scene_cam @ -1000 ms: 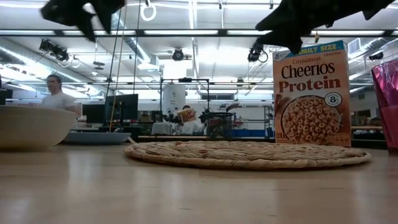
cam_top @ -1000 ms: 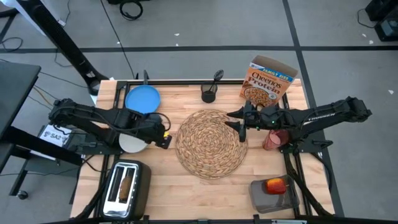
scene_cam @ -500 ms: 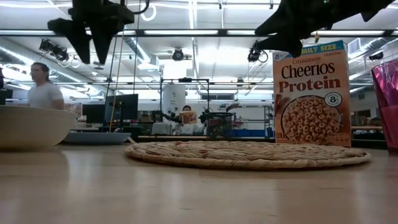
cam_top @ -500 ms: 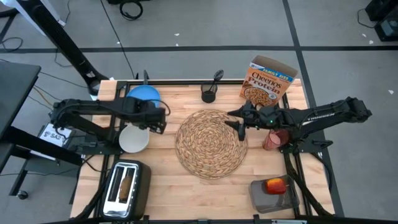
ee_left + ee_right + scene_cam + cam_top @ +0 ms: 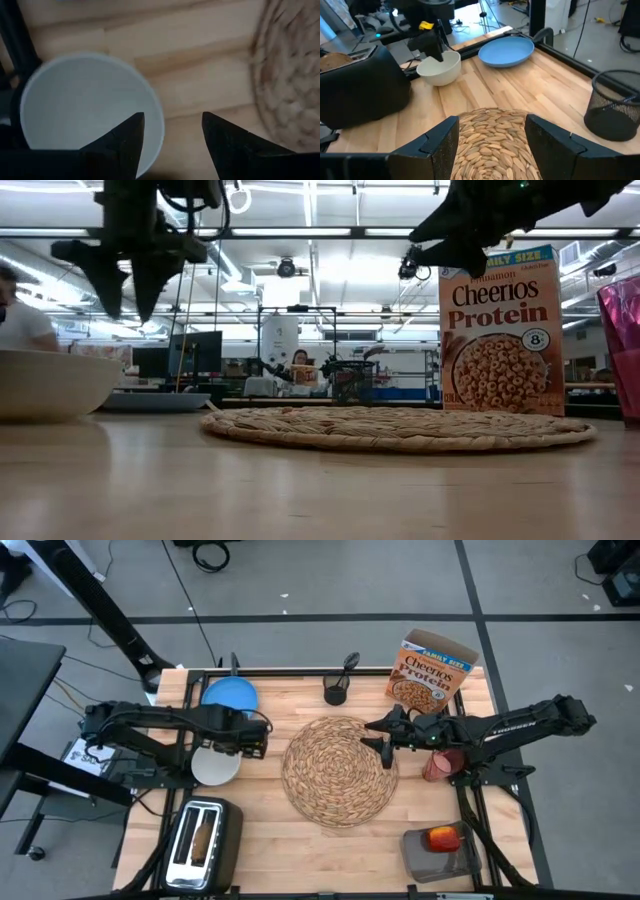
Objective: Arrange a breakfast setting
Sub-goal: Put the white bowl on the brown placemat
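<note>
left gripper [image 5: 252, 739]: fingers spread, nothing between them, hanging above the right edge of the bowl [image 5: 215, 764]; clear of it in the low view
right gripper [image 5: 378, 736]: fingers spread, empty, over the right edge of the placemat [image 5: 337, 770], raised off it
bowl: on the table left of the placemat, just in front of the plate [image 5: 229, 698]
plate: back-left of the table, flat, empty
cereal box [image 5: 430, 670]: upright at the back right, behind the right arm
cup [image 5: 440, 763]: right of the placemat, partly under the right arm
apple [image 5: 441, 837]: front right, on a grey tray [image 5: 432, 859]
toast [image 5: 202, 838]: sitting in a slot of the toaster [image 5: 203, 843], front left
holder [image 5: 336, 692]: back centre, dark spoon head sticking out
spoon: upright in the holder, head up
</note>
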`<move>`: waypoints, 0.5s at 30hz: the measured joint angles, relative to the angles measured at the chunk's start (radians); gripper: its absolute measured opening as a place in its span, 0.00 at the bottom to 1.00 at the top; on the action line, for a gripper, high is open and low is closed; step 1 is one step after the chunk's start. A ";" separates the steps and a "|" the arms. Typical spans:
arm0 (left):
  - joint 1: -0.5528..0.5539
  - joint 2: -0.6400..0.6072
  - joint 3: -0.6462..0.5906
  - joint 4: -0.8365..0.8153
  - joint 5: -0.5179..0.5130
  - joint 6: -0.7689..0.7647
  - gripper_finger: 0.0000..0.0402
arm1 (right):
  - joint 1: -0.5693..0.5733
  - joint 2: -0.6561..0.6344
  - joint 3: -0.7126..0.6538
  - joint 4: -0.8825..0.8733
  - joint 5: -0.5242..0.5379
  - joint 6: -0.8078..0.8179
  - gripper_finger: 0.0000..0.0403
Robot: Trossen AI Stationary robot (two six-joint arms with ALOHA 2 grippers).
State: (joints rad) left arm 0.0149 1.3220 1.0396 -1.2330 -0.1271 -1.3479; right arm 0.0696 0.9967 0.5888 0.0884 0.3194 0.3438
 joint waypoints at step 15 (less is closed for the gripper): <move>-0.064 -0.003 -0.047 0.054 0.007 -0.137 0.55 | -0.023 0.049 0.000 -0.001 -0.058 -0.006 0.65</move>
State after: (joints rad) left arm -0.0488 1.3192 0.9923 -1.1788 -0.1202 -1.4854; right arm 0.0471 1.0455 0.5884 0.0876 0.2611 0.3382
